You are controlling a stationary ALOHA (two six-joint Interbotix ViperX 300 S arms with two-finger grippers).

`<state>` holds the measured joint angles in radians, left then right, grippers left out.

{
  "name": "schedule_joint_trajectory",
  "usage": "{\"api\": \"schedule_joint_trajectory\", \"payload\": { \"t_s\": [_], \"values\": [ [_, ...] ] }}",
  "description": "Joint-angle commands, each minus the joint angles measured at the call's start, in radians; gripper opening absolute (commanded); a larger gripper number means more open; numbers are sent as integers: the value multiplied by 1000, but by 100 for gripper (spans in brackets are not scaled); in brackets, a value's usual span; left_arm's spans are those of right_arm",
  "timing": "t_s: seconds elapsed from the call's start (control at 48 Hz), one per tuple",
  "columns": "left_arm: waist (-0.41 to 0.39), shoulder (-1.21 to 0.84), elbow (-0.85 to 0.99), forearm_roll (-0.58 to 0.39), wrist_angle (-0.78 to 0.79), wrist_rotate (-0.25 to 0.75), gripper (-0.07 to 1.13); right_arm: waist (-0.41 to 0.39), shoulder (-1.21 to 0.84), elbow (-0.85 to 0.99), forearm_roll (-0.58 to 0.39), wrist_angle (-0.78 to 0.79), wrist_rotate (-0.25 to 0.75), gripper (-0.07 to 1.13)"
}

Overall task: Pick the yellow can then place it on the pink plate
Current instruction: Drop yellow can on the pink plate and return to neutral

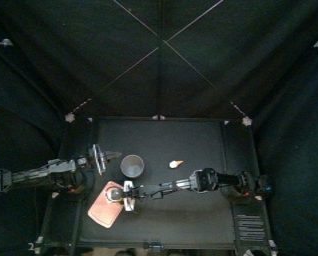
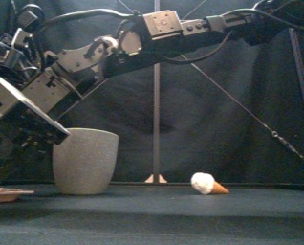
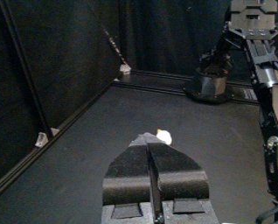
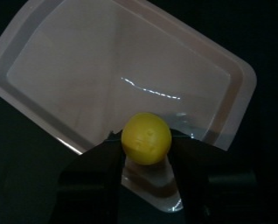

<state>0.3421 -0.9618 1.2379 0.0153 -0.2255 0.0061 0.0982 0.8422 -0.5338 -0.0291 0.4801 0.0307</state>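
Observation:
A round yellow can [image 4: 146,138] sits between the jaws of my right gripper [image 4: 146,154], which is shut on it just above the pink plate [image 4: 94,70]. In the top view the pink plate [image 1: 106,209] lies at the table's front left. The right arm reaches across from the right, so the right gripper [image 1: 127,198] hangs over the plate's right edge. The can is too small to make out there. My left gripper [image 3: 149,142] is shut on nothing and rests at the table's left side [image 1: 100,160].
A tall grey speckled cup [image 1: 132,163] stands behind the plate and looms large in the front view [image 2: 86,161]. A small white and orange toy [image 2: 208,184] lies on its side right of the cup [image 1: 177,162], ahead of the left gripper [image 3: 163,136].

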Motion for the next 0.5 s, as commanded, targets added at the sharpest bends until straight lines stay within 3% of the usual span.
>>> {"api": "schedule_joint_trajectory", "payload": {
  "t_s": [0.021,0.167,0.375,0.5],
  "values": [
    [3,2,-17,9,-5,2,2,-6,-15,-74,-2,14,-2,74],
    [3,2,-15,11,-5,2,2,-6,-12,-89,-14,14,3,80],
    [3,-3,-15,9,-3,0,2,-2,-11,-94,-34,15,12,100],
    [3,-8,-15,9,-3,0,2,-2,-21,-94,-46,14,11,102]
  ]
}}
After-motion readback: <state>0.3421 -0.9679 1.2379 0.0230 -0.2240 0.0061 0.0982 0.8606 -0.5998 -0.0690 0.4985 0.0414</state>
